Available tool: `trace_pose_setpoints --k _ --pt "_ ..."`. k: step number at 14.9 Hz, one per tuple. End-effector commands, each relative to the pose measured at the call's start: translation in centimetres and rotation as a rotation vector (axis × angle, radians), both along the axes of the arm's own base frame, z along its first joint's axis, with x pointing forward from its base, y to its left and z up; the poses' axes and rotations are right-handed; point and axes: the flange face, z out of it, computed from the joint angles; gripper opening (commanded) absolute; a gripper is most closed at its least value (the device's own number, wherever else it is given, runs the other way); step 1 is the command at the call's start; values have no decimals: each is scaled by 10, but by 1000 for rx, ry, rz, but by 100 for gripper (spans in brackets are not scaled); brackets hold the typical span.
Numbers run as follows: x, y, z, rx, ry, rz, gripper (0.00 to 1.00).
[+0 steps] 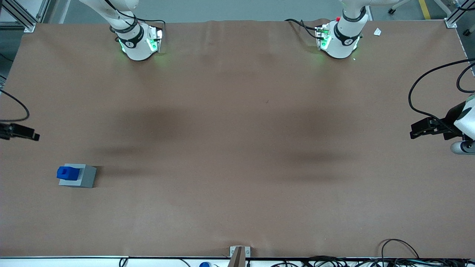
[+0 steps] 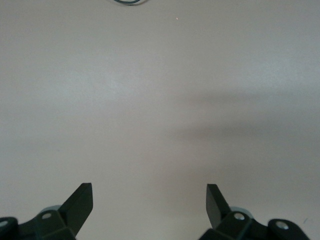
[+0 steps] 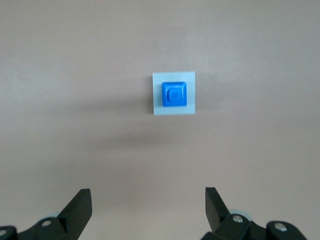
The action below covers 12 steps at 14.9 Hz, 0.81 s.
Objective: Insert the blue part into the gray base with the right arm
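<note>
We find the blue part seated in the gray base, w/ its stepped top standing proud of the base's lighter top face. In the right wrist view the blue part sits square inside the gray base, a pale rim of base showing on all sides, slightly wider on one side than the other. No tilt apparent.

The base stands on the bench toward the working arm's end, nearer the front camera than the arm's pedestal.

The claw is high above the base, well apart from it and offset to one side; its fingers are spread wide, nothing between them. In the front view only a dark tip of the claw shows at the frame edge, farther from the front camera than the base.

Judgement: insertion appears done, part released. We cannot confirm full seating depth from these views. Remaining, if anything: retract and park the arm. No other items near the base.
</note>
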Motion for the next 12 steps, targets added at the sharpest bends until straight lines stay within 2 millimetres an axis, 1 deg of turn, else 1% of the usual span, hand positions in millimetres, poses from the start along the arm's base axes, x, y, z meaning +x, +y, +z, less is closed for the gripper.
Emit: trace_pose_setpoints --k 1,3,5,6,9,10,12 --pt "-28 26 39 2 -10 -15 100" --pt "-48 45 75 -5 -33 -36 100" --pt "-66 66 99 -19 -38 -42 100" --pt "-72 72 107 -20 -46 -36 100" --pt "-71 81 112 -23 -64 -19 100" --pt "-69 88 112 -25 -64 -4 100" --pt "-69 98 124 -27 -89 -2 100"
